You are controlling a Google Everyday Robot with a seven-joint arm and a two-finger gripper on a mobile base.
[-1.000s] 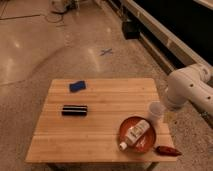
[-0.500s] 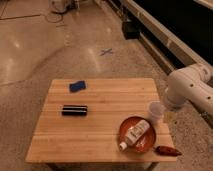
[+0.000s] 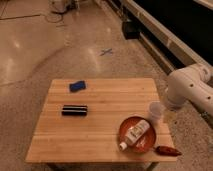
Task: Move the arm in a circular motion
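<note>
The arm (image 3: pixel 187 90) hangs off the table's (image 3: pixel 100 130) right side, with its gripper (image 3: pixel 155 112) just over that edge. Honestly can't tell if the gripper's got hold of anything.

Room and floor around the wooden table (image 3: pixel 100 135).
Polished speckled floor (image 3: pixel 30 55) is reflecting overhead light in pale patches, and a blue tape cross (image 3: pixel 106 51) is sitting on it beyond the table. A dark wall (image 3: pixel 175 20) with a pale rail (image 3: pixel 165 42) is running along the right, with a dark box (image 3: pixel 131 30) resting at its foot. Cables (image 3: pixel 52 17) are trailing at top left. The gripper (image 3: pixel 156 112) is hanging at the table's right edge.
</note>
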